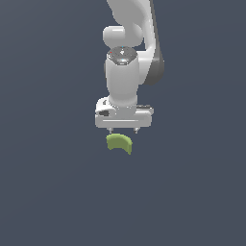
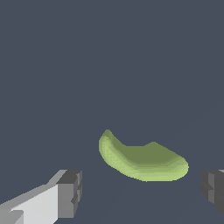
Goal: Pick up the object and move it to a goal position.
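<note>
In the exterior view, the white arm hangs straight down with its end effector (image 1: pixel 124 129) just above the green block (image 1: pixel 119 143) on the dark tabletop (image 1: pixel 48 192) — a smooth, matte, thick curved arch. In the wrist view, the fingers (image 2: pixel 70 192) stand wide apart, holding nothing, with the block (image 2: pixel 142 162) between them. A closing squeeze on those rounded faces could likely slip or twist it — the curve offers little flat contact.

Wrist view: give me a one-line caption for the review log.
Open gripper hovers over the light-green arch-shaped block, dark finger pads apart on either side, not touching it.
</note>
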Controlling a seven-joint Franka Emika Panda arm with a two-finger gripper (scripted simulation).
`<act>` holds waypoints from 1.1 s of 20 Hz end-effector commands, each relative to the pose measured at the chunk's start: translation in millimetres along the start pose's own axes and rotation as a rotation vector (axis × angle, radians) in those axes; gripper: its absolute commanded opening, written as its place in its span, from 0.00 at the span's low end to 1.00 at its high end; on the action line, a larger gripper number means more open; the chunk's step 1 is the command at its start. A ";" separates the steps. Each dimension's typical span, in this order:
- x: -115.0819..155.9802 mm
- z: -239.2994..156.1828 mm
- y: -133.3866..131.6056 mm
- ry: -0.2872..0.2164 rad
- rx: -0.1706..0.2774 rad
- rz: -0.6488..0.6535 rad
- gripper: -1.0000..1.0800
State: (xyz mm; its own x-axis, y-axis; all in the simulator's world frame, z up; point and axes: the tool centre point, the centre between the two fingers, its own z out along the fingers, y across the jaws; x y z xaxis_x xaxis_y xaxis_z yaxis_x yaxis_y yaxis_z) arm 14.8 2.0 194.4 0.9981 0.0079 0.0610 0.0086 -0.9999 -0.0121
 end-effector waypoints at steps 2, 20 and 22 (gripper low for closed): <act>0.1 0.1 0.2 0.000 0.000 0.000 0.96; 4.0 -6.0 7.5 0.020 0.010 -0.014 0.96; 3.8 -5.4 7.7 0.019 0.009 -0.027 0.96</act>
State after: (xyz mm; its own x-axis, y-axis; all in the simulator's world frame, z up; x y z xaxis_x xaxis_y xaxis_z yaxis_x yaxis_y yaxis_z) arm 18.5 -5.6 200.4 0.9964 0.0262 0.0809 0.0280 -0.9994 -0.0205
